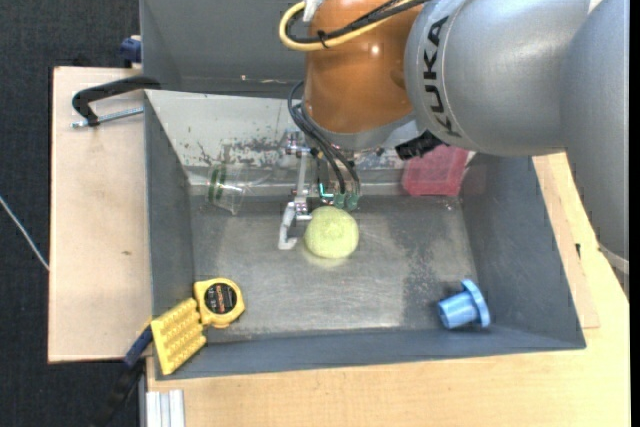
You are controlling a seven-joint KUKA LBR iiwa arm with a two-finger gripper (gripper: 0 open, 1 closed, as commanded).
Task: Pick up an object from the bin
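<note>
One pale yellow-green ball point(332, 237) lies on the bin floor at about the middle of the frame. The gripper point(318, 215) is down over it with its fingers spread apart. One light-coloured finger point(290, 225) stands just beside the ball's left edge, and the other comes in at its upper right edge. Whether they press on the ball cannot be told; it rests on the floor.

Five other things lie about the grey bin point(165, 215), one of each and all well apart from the ball. Left of the gripper and slightly higher, a clear plastic cup point(225, 190) lies on its side near the back wall. To the upper right, a pink block point(436, 171) sits partly under the arm. In the lower right corner is a small blue cap-like piece point(462, 305). At the lower left, a yellow tape measure point(218, 302) touches a yellow ribbed piece point(178, 335), which lies against the front wall in the corner.
</note>
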